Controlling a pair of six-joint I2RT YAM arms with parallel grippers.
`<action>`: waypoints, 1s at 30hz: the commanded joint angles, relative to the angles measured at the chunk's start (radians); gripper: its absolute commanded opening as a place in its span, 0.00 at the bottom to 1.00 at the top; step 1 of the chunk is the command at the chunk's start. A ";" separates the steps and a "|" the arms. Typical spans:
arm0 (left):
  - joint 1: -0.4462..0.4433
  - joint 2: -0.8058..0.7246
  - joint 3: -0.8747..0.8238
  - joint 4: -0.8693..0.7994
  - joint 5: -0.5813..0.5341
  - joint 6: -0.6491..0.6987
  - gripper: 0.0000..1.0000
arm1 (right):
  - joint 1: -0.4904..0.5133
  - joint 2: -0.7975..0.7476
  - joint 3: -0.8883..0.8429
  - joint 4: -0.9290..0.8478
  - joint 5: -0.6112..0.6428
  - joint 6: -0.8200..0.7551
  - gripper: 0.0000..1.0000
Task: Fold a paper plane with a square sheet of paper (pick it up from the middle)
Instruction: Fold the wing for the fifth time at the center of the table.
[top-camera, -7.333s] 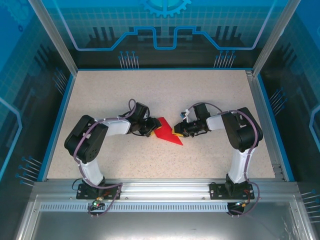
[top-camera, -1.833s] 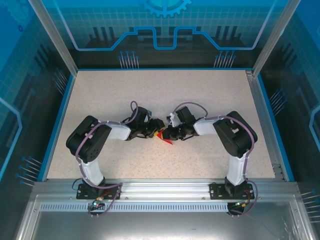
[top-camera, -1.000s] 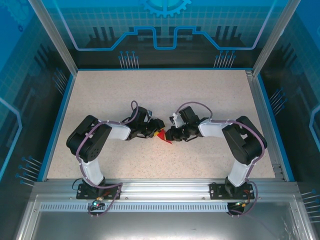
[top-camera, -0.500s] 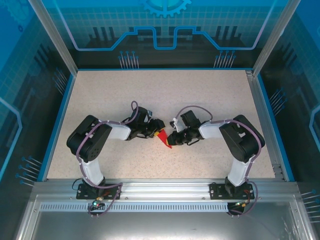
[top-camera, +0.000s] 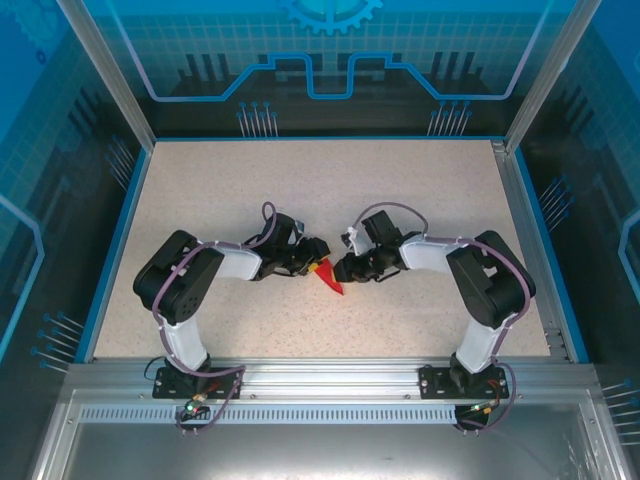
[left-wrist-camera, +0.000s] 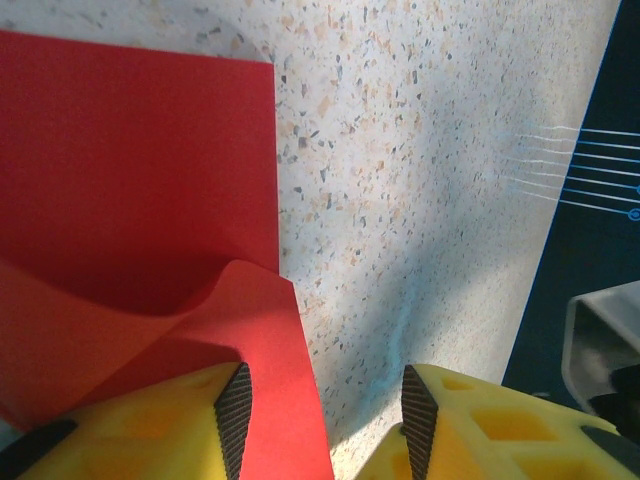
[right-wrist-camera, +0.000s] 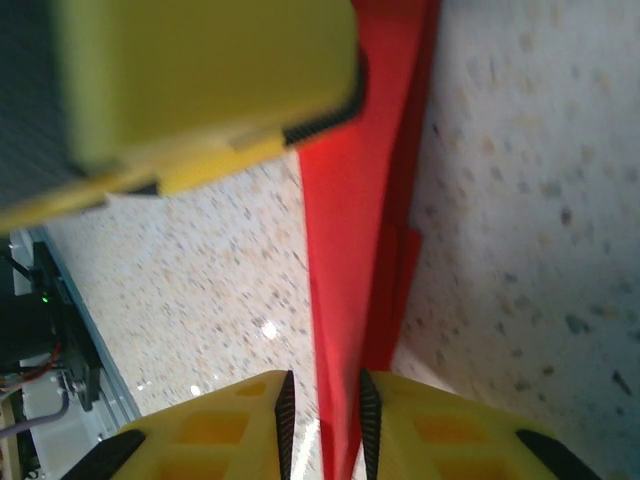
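Near the middle of the table, the square sheet of paper lay folded into a narrow red wedge, its tip pointing toward five o'clock in the top view. The left gripper sat at the wedge's ten o'clock and the right gripper at its two o'clock, both just beside it. Through the left wrist camera, the left jaws stood moderately apart, a raised red flap resting against the pad at seven o'clock, with bare table across the other part of the gap. Through the right wrist camera, the right jaws stood narrow around an upright red fold, and a sliver of table showed between the paper and the seven o'clock pad.
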 joint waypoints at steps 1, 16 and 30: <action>0.001 0.034 -0.019 -0.062 0.017 0.014 0.47 | -0.015 0.029 0.032 -0.013 -0.016 0.024 0.26; 0.001 0.026 -0.025 -0.067 0.009 -0.008 0.47 | -0.013 0.079 -0.070 0.051 -0.106 -0.020 0.08; -0.001 0.014 -0.029 -0.055 0.014 -0.012 0.48 | -0.017 0.051 -0.079 0.110 -0.115 0.096 0.23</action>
